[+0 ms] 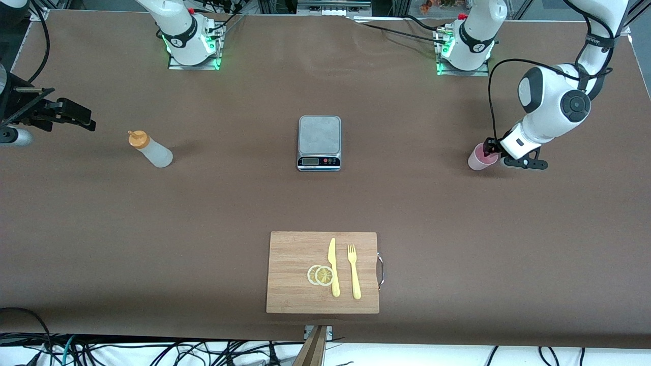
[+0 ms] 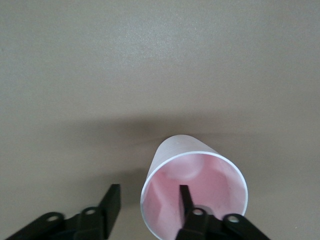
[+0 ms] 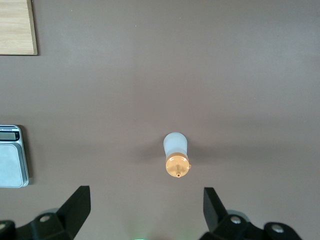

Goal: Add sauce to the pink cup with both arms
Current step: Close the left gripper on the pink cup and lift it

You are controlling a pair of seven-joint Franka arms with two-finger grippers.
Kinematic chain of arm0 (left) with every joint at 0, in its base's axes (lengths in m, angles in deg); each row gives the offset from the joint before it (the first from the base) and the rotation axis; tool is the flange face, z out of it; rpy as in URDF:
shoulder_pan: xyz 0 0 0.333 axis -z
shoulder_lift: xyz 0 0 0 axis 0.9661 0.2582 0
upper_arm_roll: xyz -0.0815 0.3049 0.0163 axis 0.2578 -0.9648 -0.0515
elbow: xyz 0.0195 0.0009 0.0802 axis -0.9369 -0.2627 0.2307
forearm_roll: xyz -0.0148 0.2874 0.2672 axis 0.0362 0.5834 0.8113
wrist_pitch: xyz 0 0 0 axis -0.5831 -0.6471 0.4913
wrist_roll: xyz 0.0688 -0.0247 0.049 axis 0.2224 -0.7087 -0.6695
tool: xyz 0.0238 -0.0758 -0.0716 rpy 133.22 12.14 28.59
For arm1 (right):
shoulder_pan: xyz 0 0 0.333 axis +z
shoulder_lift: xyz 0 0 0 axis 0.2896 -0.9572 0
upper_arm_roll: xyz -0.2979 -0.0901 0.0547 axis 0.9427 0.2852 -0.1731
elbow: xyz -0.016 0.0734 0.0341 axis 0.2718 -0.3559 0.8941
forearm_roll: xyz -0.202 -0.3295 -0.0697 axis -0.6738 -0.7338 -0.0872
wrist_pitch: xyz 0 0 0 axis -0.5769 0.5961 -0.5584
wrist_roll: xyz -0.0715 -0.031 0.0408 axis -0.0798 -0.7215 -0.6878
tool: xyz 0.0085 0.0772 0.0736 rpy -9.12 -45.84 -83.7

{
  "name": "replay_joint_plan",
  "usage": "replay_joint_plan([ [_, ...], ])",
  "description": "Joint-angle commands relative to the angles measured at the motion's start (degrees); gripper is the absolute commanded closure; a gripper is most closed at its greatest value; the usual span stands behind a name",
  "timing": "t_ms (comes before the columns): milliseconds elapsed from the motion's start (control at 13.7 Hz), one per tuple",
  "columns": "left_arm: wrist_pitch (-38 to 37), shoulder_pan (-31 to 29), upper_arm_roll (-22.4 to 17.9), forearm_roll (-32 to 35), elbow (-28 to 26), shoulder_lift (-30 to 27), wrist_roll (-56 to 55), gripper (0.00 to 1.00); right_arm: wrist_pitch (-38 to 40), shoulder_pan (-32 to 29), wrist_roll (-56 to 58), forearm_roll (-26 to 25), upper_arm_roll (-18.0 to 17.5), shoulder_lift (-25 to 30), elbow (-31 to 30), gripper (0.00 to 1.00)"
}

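The pink cup stands upright near the left arm's end of the table. My left gripper is down at its rim, jaws straddling the wall. In the left wrist view one finger is inside the cup and the other finger is outside it, a gap still showing between that finger and the wall, so the left gripper is open. The sauce bottle with its orange cap stands toward the right arm's end. My right gripper hangs open above the table beside it, empty, the bottle in its view.
A grey scale sits mid-table, also seen in the right wrist view. Nearer the front camera lies a wooden cutting board carrying two lemon slices, a yellow knife and a yellow fork.
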Motion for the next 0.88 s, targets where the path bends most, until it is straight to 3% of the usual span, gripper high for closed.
replay_joint_plan([
  [0,0.20,0.16,-0.18,0.71,-0.09,-0.80,0.82,1.00,1.30,-0.23,0.38,0.28,-0.20,-0.46,1.66,0.00],
  [220,-0.32,0.33,-0.01,0.35,1.22,-0.89,0.12,1.00,1.30,-0.23,0.38,0.28,-0.20,-0.46,1.66,0.00],
  [439,-3.92,1.91,1.92,-0.09,6.04,-1.07,-1.02,1.00,1.30,-0.23,0.38,0.28,-0.20,-0.46,1.66,0.00],
  [805,-9.38,10.69,7.89,-0.78,13.17,-0.81,-17.16,1.00,1.30,-0.23,0.38,0.28,-0.20,-0.46,1.66,0.00],
])
